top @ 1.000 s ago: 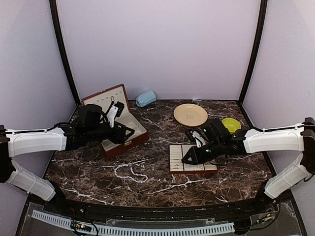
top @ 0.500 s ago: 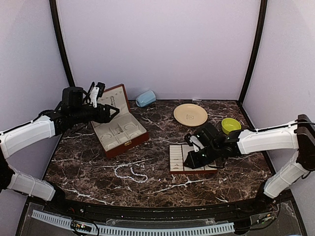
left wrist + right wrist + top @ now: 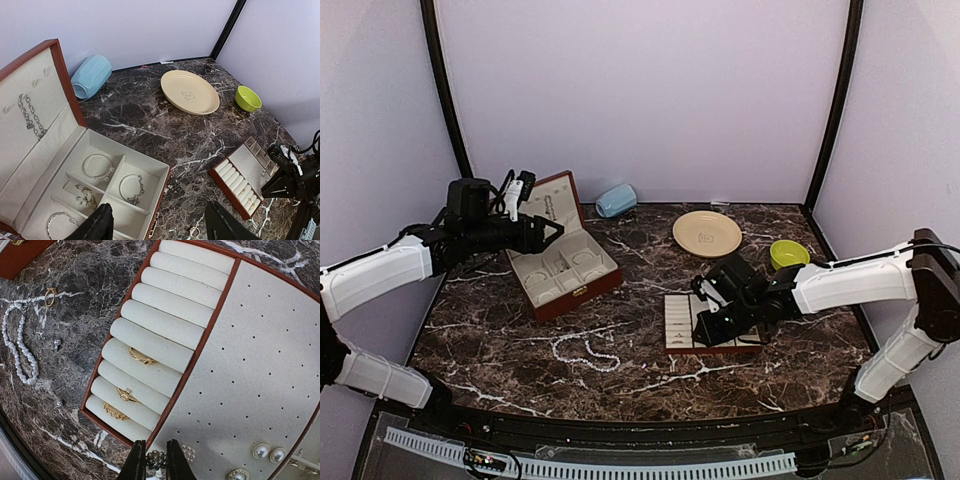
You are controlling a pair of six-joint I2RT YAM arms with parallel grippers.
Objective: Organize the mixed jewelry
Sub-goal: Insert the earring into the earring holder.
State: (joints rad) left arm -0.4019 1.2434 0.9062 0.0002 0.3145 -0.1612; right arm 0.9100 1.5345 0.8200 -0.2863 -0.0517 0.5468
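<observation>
Marble worktop (image 3: 500, 350) with mixed jewelry, near edge to far edge. Toward the near edge, left of centre, the white pearl strand (image 3: 586, 350) lies loosely looped on the bare stone; the right wrist view shows a gold ring (image 3: 50, 296) and a small silvery stud (image 3: 57, 343) beside it. Just right of these, at mid-worktop, sits the cream slotted tray (image 3: 678, 318), with three gold rings (image 3: 141, 357) seated between its rolls and pearl earrings (image 3: 265, 452) on its perforated panel. The right hand (image 3: 705, 330) is lowered over the tray's near end, its fingers (image 3: 136, 462) pressed together on a small dark beaded earring (image 3: 156, 459). Toward the left edge stands the open red-brown box (image 3: 578, 291); bracelets (image 3: 98, 166) lie in its cream compartments and a chain (image 3: 30, 112) hangs on its lid. The left hand (image 3: 545, 232) hovers above the box, fingers spread, holding nothing. Along the far edge are a blue cup (image 3: 616, 200) on its side, a cream plate (image 3: 707, 233) and a green bowl (image 3: 788, 254).
</observation>
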